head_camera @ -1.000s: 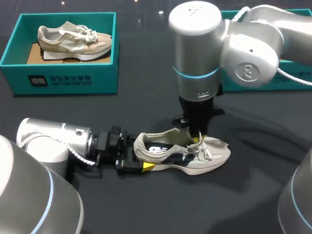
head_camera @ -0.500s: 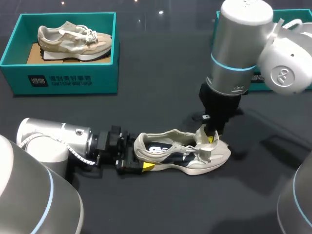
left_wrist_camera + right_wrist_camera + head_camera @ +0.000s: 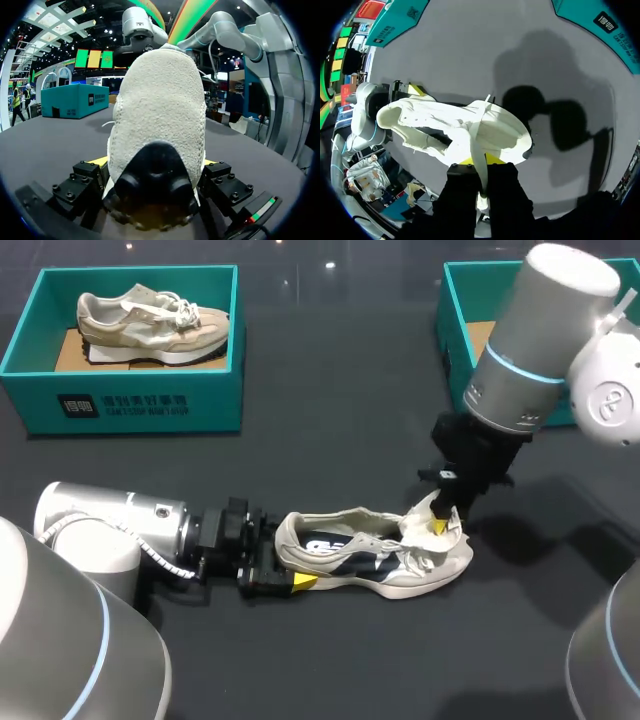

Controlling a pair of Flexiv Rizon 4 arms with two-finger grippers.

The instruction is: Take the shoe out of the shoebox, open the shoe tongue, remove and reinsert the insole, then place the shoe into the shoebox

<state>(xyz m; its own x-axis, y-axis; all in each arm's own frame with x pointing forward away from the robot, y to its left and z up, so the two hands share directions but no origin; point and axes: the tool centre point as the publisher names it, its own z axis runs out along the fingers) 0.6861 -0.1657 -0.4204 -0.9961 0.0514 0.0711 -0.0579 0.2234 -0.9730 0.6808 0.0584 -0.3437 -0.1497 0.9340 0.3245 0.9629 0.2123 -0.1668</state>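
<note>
Holds the cream-and-navy fabric sneaker (image 3: 372, 558) sole-down near the middle of the dark table (image 3: 330, 440), heel clamped by the left gripper (image 3: 290, 556), raised tongue (image 3: 416, 530) pinched in the narrow right gripper (image 3: 437, 516), well apart from the far-left teal cardboard shoebox (image 3: 140, 405) bearing black print.

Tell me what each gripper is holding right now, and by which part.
Both hold the shoe on the table. The left gripper clamps its heel; the right gripper pinches its tongue, folded forward.
</note>
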